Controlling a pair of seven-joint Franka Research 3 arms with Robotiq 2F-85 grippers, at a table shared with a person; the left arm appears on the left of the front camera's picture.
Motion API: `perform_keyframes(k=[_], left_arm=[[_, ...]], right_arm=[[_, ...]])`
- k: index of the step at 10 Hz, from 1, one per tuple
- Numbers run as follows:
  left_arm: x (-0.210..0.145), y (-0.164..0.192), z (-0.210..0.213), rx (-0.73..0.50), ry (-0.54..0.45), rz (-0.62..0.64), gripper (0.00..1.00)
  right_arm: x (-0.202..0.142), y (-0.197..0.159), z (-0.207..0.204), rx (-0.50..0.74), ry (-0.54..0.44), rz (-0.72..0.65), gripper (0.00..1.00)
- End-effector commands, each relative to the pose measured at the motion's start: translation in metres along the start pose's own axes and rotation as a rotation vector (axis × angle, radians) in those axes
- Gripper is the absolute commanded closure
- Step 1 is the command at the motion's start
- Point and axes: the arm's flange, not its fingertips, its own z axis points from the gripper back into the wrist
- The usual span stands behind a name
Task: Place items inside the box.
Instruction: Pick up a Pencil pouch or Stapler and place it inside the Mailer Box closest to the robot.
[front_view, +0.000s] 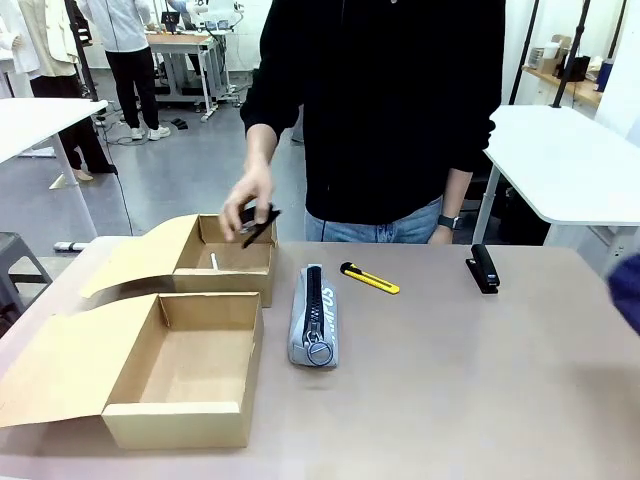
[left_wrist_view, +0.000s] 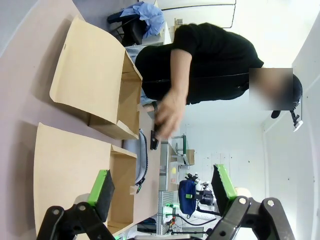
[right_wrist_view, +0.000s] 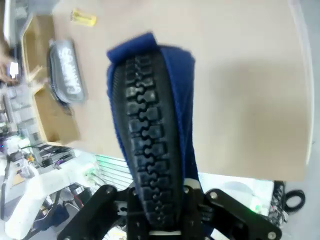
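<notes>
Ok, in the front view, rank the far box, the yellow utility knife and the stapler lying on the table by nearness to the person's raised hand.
1. Far box, just below the person's raised hand, left side of the table.
2. Yellow utility knife, mid-table, to the hand's right.
3. Stapler, lying near the table's right edge.

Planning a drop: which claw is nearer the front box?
Left. The left claw hangs open beside the front box; the right claw, gripping the navy pouch, is off past the grey pouch.
</notes>
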Motion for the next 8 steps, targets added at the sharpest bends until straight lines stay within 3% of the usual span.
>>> perform_keyframes(k=[1, 3, 5, 6, 7, 8], left_arm=[[0.001, 0.0, -0.001, -0.028, -0.01, -0.022, 0.0], [0.001, 0.0, -0.001, -0.028, -0.01, -0.022, 0.0], [0.001, 0.0, -0.001, -0.028, -0.01, -0.022, 0.0], [0.001, 0.0, -0.001, -0.028, -0.01, -0.022, 0.0], [0.001, 0.0, -0.001, -0.028, -0.01, -0.022, 0.0], [0.001, 0.0, -0.001, -0.028, -0.01, -0.022, 0.0]], right_arm=[[-0.02, 0.091, -0.052, 0.107, 0.005, 0.112, 0.93], [-0.052, 0.191, -0.108, 0.086, 0.153, 0.282, 0.93], [-0.097, 0.262, -0.168, 0.126, 0.297, 0.482, 0.93], [-0.121, 0.277, -0.19, 0.165, 0.333, 0.563, 0.93], [-0.132, 0.278, -0.201, 0.162, 0.306, 0.632, 0.93], [-0.121, 0.265, -0.182, 0.187, 0.314, 0.74, 0.93]])
